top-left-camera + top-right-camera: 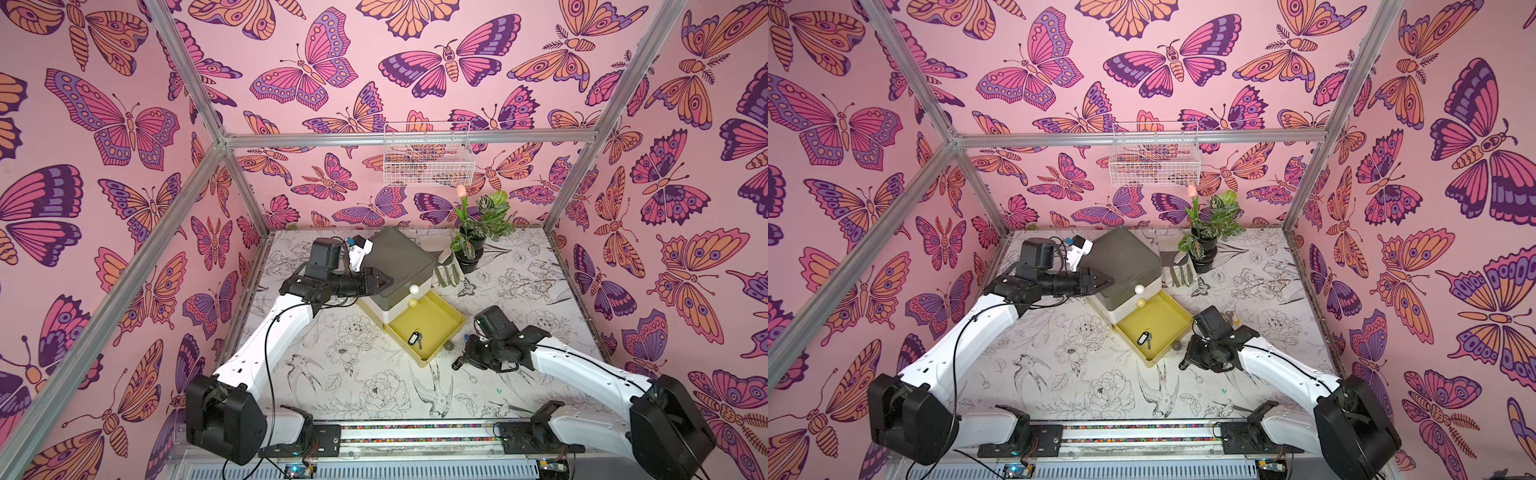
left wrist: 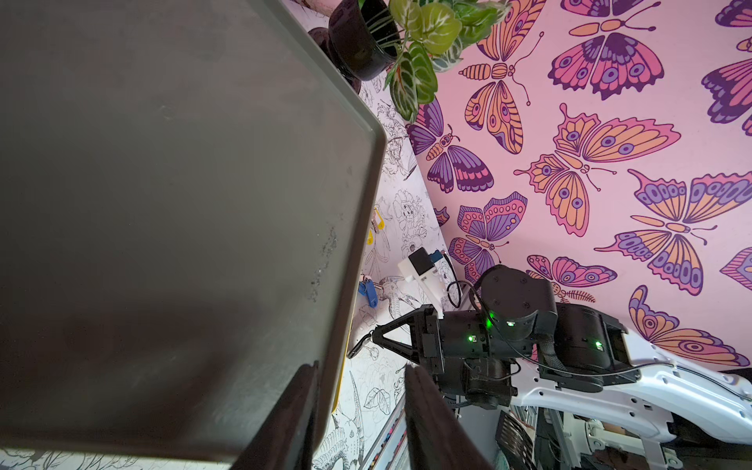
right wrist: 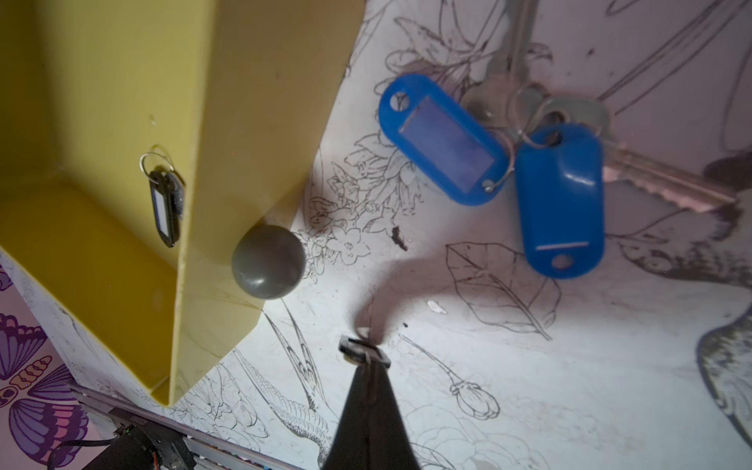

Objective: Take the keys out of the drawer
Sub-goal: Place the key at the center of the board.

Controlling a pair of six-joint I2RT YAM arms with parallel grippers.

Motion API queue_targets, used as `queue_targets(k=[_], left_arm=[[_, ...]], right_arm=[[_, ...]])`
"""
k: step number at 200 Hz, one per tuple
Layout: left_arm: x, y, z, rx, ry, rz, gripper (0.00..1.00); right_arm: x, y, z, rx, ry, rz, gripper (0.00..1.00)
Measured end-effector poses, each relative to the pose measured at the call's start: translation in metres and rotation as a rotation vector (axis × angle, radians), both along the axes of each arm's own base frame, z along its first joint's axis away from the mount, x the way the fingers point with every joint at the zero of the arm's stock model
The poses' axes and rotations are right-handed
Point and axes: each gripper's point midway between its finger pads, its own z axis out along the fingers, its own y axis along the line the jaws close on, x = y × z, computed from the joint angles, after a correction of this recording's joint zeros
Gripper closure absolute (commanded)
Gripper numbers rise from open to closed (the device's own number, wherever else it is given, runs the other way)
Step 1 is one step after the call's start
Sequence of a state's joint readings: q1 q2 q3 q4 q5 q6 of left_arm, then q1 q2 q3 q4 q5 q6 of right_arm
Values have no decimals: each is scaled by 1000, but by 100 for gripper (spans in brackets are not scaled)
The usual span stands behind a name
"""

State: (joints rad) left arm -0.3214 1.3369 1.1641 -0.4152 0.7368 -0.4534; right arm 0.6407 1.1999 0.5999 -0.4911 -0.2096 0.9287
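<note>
Floral tabletop (image 1: 353, 374), right hand (image 3: 365, 360) low, closed

The white-and-black left arm (image 1: 270, 332) reaches forward, its black left gripper (image 1: 389, 283) narrowly parted, while the matching right arm (image 1: 582, 365) dips low, its black right gripper (image 3: 365, 361) pinched on a small black-and-silver key ring (image 3: 357, 348).

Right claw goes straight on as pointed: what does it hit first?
Likely the table just beneath: the right claw points steeply down, between drawer knob and blue keys. The small dark item it pinches would touch first.
</note>
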Motion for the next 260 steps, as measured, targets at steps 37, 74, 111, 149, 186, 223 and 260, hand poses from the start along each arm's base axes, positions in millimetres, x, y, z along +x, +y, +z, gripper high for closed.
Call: queue_targets(k=[37,74,111,149,186,223,260], left_arm=[[0,0,0,0,0,0,60],[0,0,0,0,0,0,60],[0,0,0,0,0,0,60],[0,0,0,0,-1,0,60],[0,0,0,1,-1,0,60],[0,0,0,1,-1,0,60],[0,0,0,1,-2,-1,60]], right_arm=[[2,-1,-7,-21,18,9,100],[7,-1,-11,-28,23,3,100],[13,-3,-17,-35,25,-5,100],[15,-3,-19,-34,24,-6,100],[16,-3,-20,-35,24,-5,94],[16,-3,-20,-36,24,-4,84],[16,-3,-18,-35,17,-5,71]])
